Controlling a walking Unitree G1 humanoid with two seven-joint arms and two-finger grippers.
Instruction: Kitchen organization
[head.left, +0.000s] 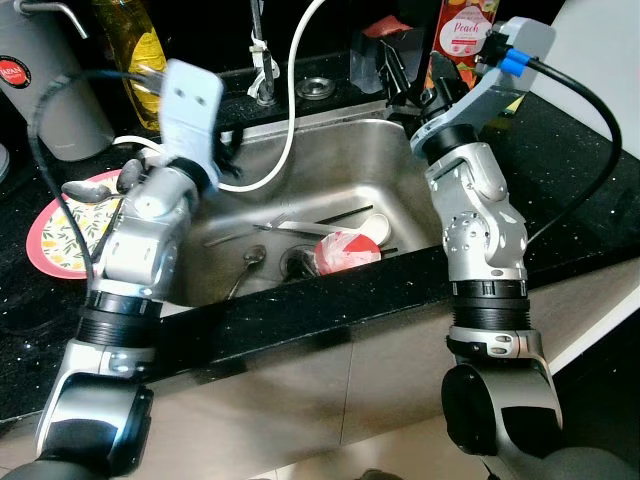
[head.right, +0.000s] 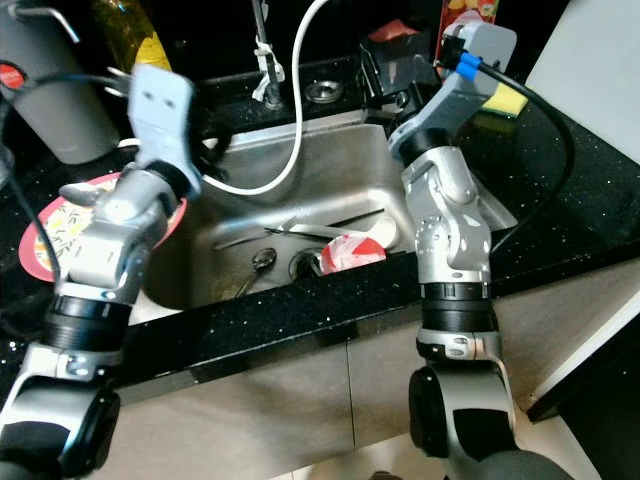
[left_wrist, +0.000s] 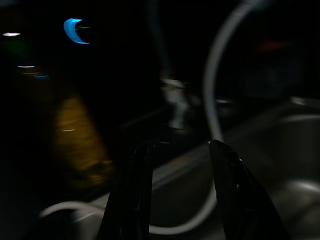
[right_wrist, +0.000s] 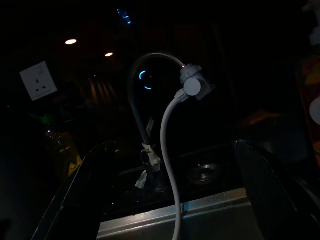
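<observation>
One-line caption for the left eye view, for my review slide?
Both arms raised over a steel sink holding a red-and-white cup, spoon and utensils; pink plate on the left counter.

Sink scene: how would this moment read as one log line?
left gripper: open, over sink | right gripper: open, facing faucet | red cup, spoon: in basin

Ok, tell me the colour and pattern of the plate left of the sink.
The plate has a pink-red rim with a pale, leafy floral centre, clearest in the left eye view.

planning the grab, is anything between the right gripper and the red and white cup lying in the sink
Nothing solid blocks it: the right gripper, fingers open, sits above the steel sink's back right corner, and the red and white cup lies uncovered near the front, a white spoon alongside.
</observation>
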